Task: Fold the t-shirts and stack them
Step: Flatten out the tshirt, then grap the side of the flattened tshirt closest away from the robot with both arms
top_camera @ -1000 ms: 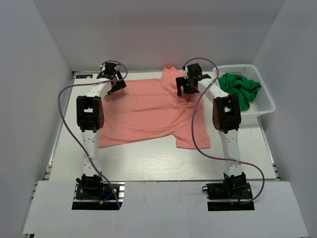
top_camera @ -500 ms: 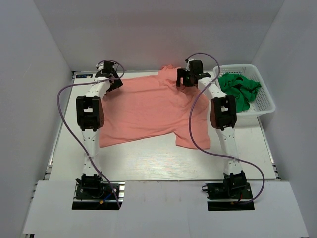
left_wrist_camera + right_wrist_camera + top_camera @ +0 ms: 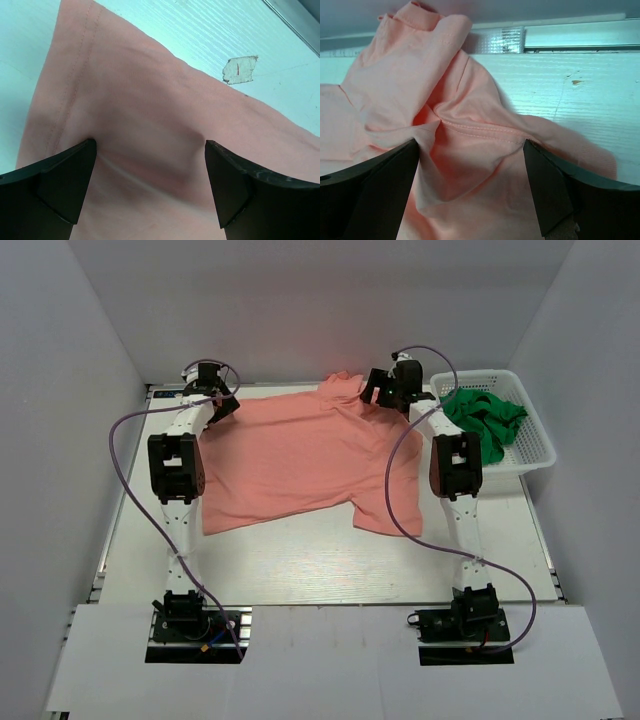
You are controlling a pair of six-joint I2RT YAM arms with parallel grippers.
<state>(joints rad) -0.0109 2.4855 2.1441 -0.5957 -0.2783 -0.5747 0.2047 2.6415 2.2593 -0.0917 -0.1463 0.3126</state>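
The salmon-pink t-shirt [image 3: 295, 455] lies spread out across the table, its far right part rumpled. My left gripper [image 3: 222, 408] hangs open over the shirt's far left corner; in the left wrist view the open gripper [image 3: 150, 145] has smooth pink cloth [image 3: 145, 110] under the gap and nothing pinched. My right gripper [image 3: 380, 392] is open over the far right part of the shirt. In the right wrist view the open gripper [image 3: 470, 145] stands above bunched cloth with a stitched seam [image 3: 475, 130]. The bright green garment [image 3: 485, 418] lies crumpled in the basket.
A white lattice basket [image 3: 535, 450] stands at the table's far right. A metal rail [image 3: 575, 40] runs along the table's back edge, close behind the shirt. A small scrap of tape [image 3: 240, 69] is stuck to the tabletop near the left gripper. Grey walls enclose the table.
Both grippers have moved, the left one slightly leftward, the right one toward the back edge. The bunching in the shirt's right side is still there.
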